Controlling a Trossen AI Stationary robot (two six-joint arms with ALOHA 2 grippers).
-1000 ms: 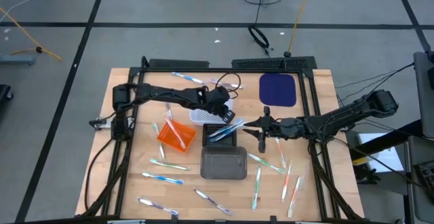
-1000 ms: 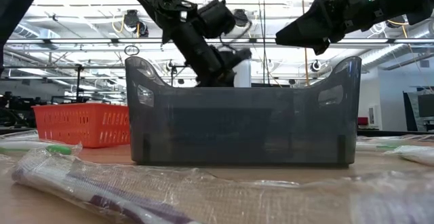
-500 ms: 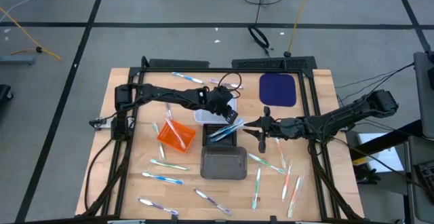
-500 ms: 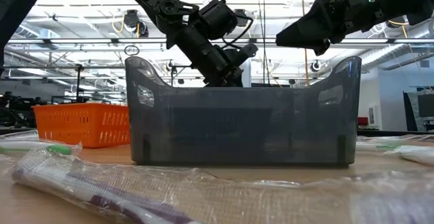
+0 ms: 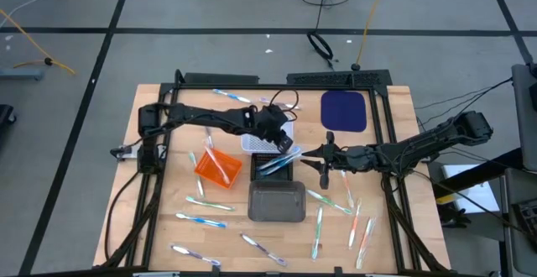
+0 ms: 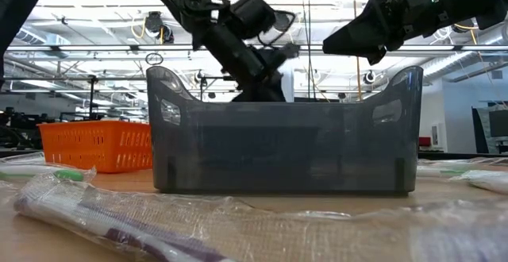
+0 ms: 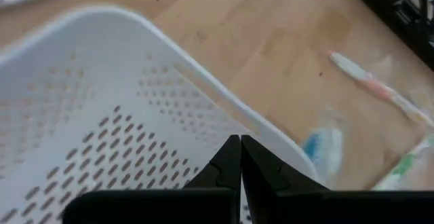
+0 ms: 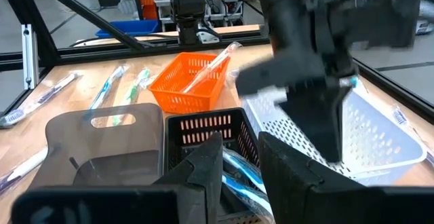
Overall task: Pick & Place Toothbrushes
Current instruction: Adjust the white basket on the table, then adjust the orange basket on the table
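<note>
While both arms reach toward the middle of the desk in the high view, the sorting bins cluster there: a white basket, a black crate already holding blue toothbrushes, an orange basket and a grey tub. The left gripper hangs over the white basket, probably so that anything let go would land inside; the right gripper sits just beside the black crate. Many loose toothbrushes lie scattered along the desk's near side, so the job looks far from done.

From the low view, the grey tub fills the foreground, with both arms above and behind it — the orange basket stands off to one side.

Through the left wrist view, the left arm's fingers are pressed together with nothing visible between them, poised over the perforated floor of the white basket; an orange-accented toothbrush lies on the wood beyond.

Through the right wrist view, the right arm's fingers stand part-way apart above the black crate. Whether they pinch a brush I cannot tell — blue brushes lie directly beneath them.
</note>
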